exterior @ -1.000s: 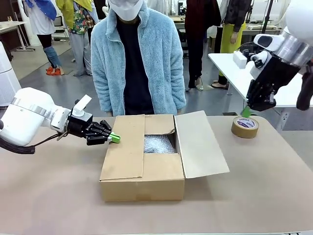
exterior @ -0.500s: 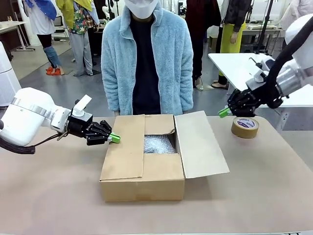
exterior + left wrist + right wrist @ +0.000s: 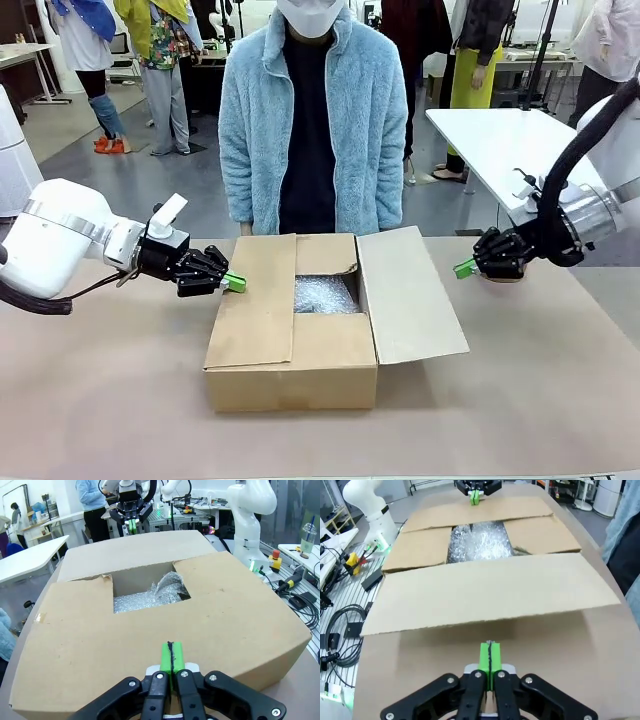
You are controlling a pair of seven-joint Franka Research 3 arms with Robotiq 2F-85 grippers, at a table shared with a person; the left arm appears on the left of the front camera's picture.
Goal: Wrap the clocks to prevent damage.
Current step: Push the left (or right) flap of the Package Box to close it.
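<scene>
Cardboard box [image 3: 290, 370], plain brown, rectangular, right flap spread, holds crinkly shiny bubble wrap [image 3: 325, 295]. Left gripper [image 3: 236, 283] just left of it, right gripper [image 3: 464, 268] well right: both pinched together, empty.

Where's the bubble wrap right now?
In the front view, the bubble wrap lies inside the cardboard box in the middle of the table, showing through the gap in its top.

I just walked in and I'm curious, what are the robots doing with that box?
A cardboard box sits open with bubble wrap inside. The left tool, shut and empty, is at its left flap; the right tool, shut and empty too, hovers beyond the right flap. A person stands behind the box.
</scene>
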